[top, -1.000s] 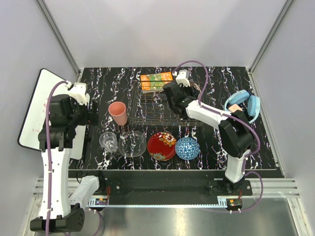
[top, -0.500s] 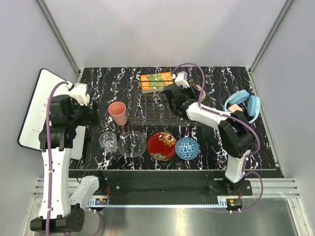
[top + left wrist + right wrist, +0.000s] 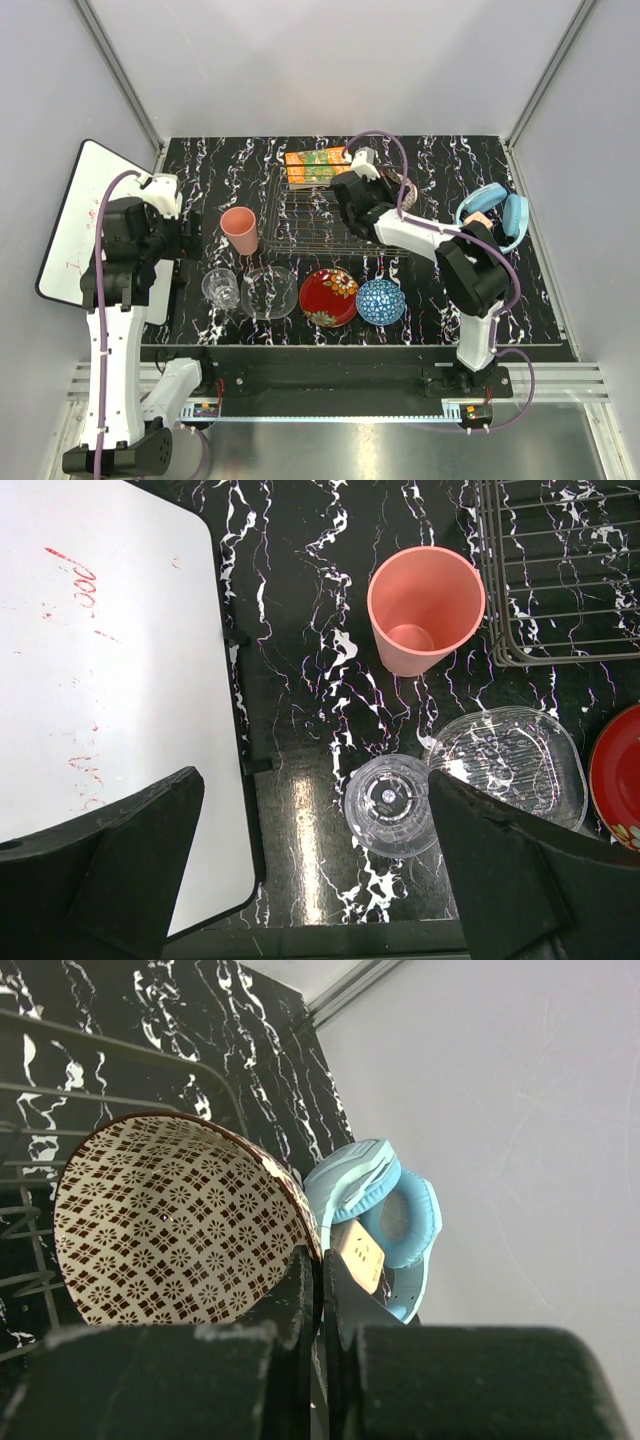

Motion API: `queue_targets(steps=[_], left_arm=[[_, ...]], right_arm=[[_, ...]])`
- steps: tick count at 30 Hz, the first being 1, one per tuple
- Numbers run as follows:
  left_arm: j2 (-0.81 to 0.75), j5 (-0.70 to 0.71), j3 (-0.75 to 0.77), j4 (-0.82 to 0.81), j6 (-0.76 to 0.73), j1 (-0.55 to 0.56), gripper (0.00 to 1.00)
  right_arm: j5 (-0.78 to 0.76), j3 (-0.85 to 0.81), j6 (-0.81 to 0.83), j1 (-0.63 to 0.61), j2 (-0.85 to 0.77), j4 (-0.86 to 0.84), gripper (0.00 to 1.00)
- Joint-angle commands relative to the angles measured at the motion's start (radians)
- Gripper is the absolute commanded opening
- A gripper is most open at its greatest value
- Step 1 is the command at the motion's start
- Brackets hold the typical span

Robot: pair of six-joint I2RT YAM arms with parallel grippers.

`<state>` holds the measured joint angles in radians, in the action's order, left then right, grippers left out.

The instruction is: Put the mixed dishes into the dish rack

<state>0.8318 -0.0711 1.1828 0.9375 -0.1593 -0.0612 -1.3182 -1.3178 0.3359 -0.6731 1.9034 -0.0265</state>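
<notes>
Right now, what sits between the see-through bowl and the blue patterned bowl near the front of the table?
The red floral plate lies between the clear glass bowl and the blue patterned bowl. The top view shows this.

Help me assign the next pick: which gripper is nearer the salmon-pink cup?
Left. The left gripper hangs open just left of the salmon-pink cup; the right gripper is beyond it, at the far right of the dish rack, shut on the brownish patterned bowl.
</notes>
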Motion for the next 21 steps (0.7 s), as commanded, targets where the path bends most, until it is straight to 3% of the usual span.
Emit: queue_targets(steps=[1, 8, 10, 12, 17, 19, 21], left_arm=[[-0.02, -0.018, -0.003, -0.049, -0.002, -0.008, 0.99], [-0.034, -0.012, -0.015, -0.049, -0.014, -0.011, 0.99], [-0.03, -0.016, -0.017, -0.049, -0.01, -0.012, 0.99], [-0.025, -0.022, -0.017, -0.049, -0.005, -0.012, 0.99], [-0.022, -0.068, -0.02, -0.051, -0.006, -0.011, 0.99], [-0.02, -0.091, -0.014, -0.049, -0.009, -0.014, 0.99], [-0.017, -0.105, -0.008, -0.049, -0.016, -0.008, 0.99]], right_arm=[[-0.027, -0.077, -0.004, -0.006, 0.049, 0.002, 0.0], [0.019, -0.147, -0.167, -0.017, 0.12, 0.206, 0.01], [0.028, -0.17, -0.205, -0.028, 0.126, 0.253, 0.14], [0.043, -0.188, -0.228, -0.032, 0.131, 0.27, 0.19], [0.1, -0.231, -0.302, -0.046, 0.122, 0.375, 0.74], [0.123, -0.256, -0.351, -0.049, 0.1, 0.437, 0.88], [0.149, -0.288, -0.435, -0.059, 0.074, 0.537, 0.9]])
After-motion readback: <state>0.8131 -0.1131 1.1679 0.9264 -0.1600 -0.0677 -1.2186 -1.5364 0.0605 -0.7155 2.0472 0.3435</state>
